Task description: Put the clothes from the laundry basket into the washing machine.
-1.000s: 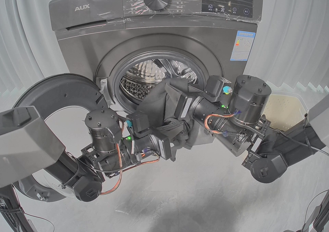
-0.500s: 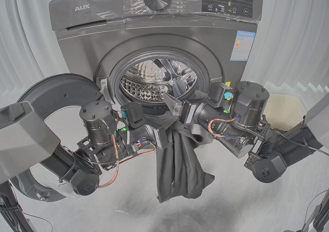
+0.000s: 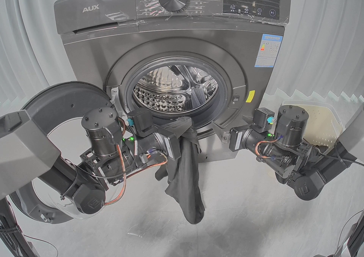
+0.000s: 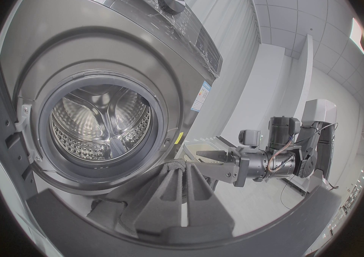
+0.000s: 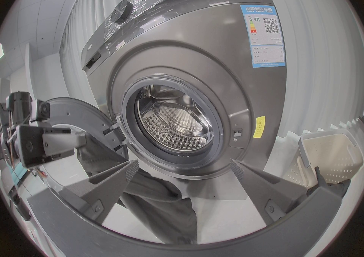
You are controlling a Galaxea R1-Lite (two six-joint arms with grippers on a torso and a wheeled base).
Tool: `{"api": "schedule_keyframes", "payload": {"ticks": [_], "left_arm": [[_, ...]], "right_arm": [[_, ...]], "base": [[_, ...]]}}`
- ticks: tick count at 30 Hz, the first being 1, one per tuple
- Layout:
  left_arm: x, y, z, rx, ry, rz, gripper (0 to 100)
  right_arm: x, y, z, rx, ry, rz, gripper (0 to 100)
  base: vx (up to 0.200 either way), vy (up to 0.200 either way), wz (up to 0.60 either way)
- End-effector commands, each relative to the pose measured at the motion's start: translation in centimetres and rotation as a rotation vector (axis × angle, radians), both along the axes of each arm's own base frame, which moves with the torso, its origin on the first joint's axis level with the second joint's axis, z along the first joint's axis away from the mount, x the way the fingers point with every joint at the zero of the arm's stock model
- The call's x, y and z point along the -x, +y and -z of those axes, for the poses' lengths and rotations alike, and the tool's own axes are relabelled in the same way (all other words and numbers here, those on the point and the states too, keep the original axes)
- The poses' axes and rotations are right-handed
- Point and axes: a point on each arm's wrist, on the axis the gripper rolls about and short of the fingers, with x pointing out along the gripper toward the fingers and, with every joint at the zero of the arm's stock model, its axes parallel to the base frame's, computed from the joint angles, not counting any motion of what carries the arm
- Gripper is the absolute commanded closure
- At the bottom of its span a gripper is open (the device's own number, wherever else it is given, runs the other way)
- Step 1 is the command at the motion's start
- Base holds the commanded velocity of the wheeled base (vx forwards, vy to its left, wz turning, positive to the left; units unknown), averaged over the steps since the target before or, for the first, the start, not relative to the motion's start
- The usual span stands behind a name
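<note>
A dark garment (image 3: 187, 178) hangs in front of the washing machine (image 3: 170, 41), below the lip of the open drum (image 3: 170, 87). My left gripper (image 3: 185, 123) is shut on its top edge, and the cloth trails down toward the floor. In the left wrist view the fingers (image 4: 170, 197) are pressed together with cloth (image 4: 175, 163) pinched at their tips. My right gripper (image 3: 222, 134) is open and holds nothing, off to the right of the garment near the machine's lower right front. Its fingers (image 5: 113, 178) stand wide apart, with the garment (image 5: 163, 201) beyond them.
The round machine door (image 3: 64, 106) is swung open on the left, behind my left arm. A cream laundry basket (image 3: 314, 117) stands on the floor right of the machine, also seen as the basket (image 5: 330, 155) with a dark item at its edge. Pale curtains hang behind.
My right gripper has let go of the garment and drawn back right and down. The garment has slipped from the drum mouth and now hangs from my left gripper alone.
</note>
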Motion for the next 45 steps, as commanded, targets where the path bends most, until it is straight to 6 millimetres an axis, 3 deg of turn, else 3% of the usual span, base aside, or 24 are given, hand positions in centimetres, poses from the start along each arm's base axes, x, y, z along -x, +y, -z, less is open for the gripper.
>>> {"api": "schedule_keyframes", "payload": {"ticks": [1, 6, 12, 24, 36, 45], "left_arm": [[0.3, 0.2, -0.8, 0.009, -0.017, -0.001, 100], [0.8, 0.5, -1.7, 0.022, -0.034, 0.000, 100], [2.0, 1.2, -3.2, 0.034, -0.054, 0.005, 100], [2.3, 1.5, -3.5, 0.038, -0.058, 0.005, 100], [2.3, 1.5, -3.4, 0.037, -0.056, 0.005, 100], [2.4, 1.5, -3.4, 0.038, -0.058, 0.006, 100]], "right_arm": [[-0.1, -0.8, 0.8, 0.022, 0.018, 0.016, 0], [-0.4, -0.9, 2.0, 0.043, 0.049, 0.034, 0], [-0.7, -1.8, 5.3, 0.093, 0.150, 0.038, 0], [0.0, -3.2, 9.7, 0.093, 0.233, -0.170, 0], [0.9, -3.5, 10.8, 0.076, 0.242, -0.269, 0], [-0.4, -3.2, 13.0, 0.104, 0.267, -0.258, 0]], "base": [[0.000, 0.000, 0.00], [0.000, 0.000, 0.00], [0.000, 0.000, 0.00], [0.000, 0.000, 0.00], [0.000, 0.000, 0.00], [0.000, 0.000, 0.00]]}}
